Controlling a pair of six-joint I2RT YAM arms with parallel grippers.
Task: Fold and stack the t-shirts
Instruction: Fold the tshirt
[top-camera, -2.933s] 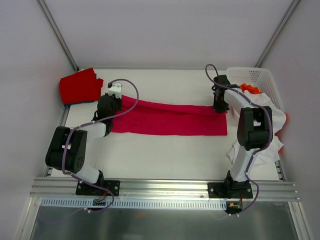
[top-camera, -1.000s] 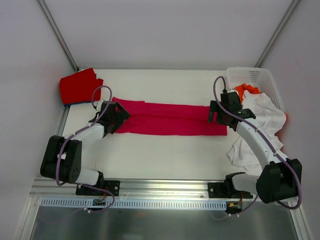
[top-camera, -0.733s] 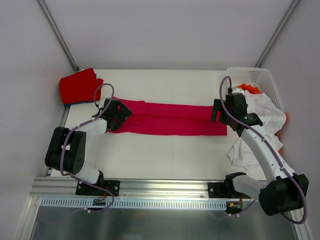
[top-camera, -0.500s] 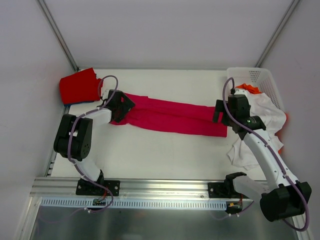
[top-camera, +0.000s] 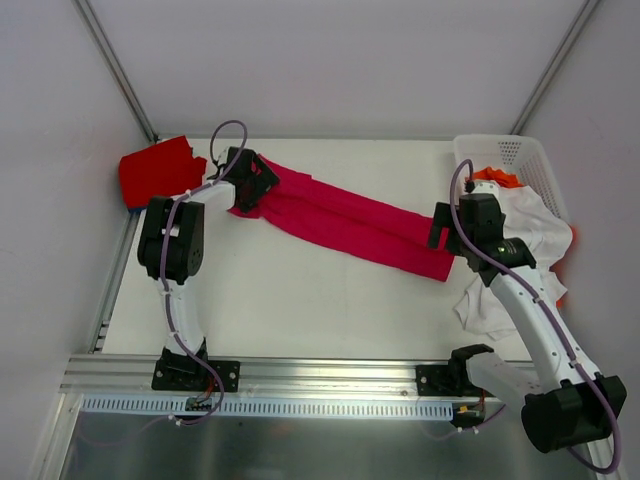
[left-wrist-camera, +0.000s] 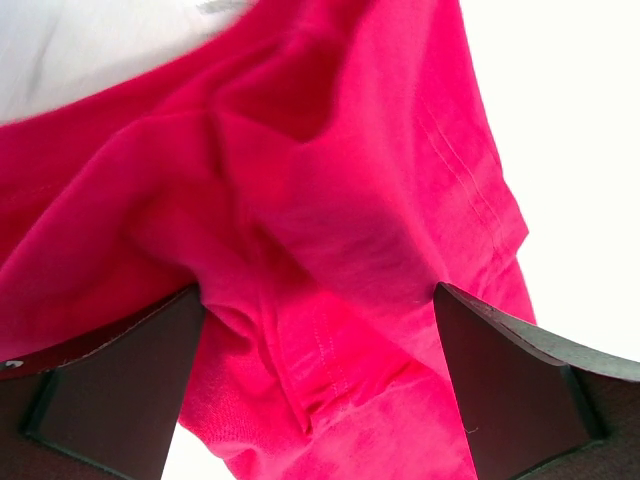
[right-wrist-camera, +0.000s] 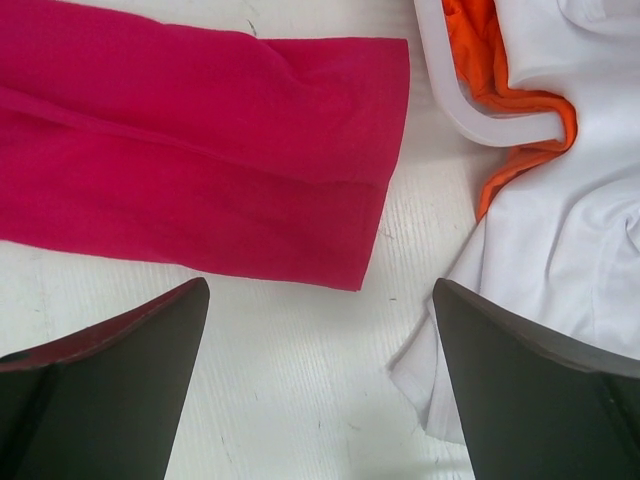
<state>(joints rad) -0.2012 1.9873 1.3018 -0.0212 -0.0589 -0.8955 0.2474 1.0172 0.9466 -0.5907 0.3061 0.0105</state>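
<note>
White walls enclose a white table (top-camera: 300, 310), and on it the long crimson-pink cloth t-shirt (top-camera: 350, 222), already narrowed into a strip, now lies on a slant. A second ago the strip ran roughly parallel to the table's near edge. Since then its left end has swung toward the far-left corner, and it now sits just beside the folded red t-shirt (top-camera: 155, 172) there. Its right end has barely shifted and still lies near the right edge, next to the white plastic lattice basket (top-camera: 520, 150).

The left gripper (top-camera: 258, 182) has travelled with that left end, its arm now stretched far across the table. In the left wrist view its fingers stand wide apart with bunched, wrinkled cloth between them. The jaws are not pinched on the cloth, and whether the fingertips press it to the table cannot be told. The right gripper (top-camera: 440, 228) hangs above the strip's right end with its fingers spread wide and nothing between them. The right wrist view shows the hem lying flat, with the orange t-shirt (right-wrist-camera: 500, 60) and the white t-shirt (right-wrist-camera: 560, 260) spilling from the basket alongside it.

This reads as the strip being pivoted toward the red t-shirt rather than folded. The crosswise folds and the stacking are still to be done, and the crumpled left end will likely need smoothing first.
</note>
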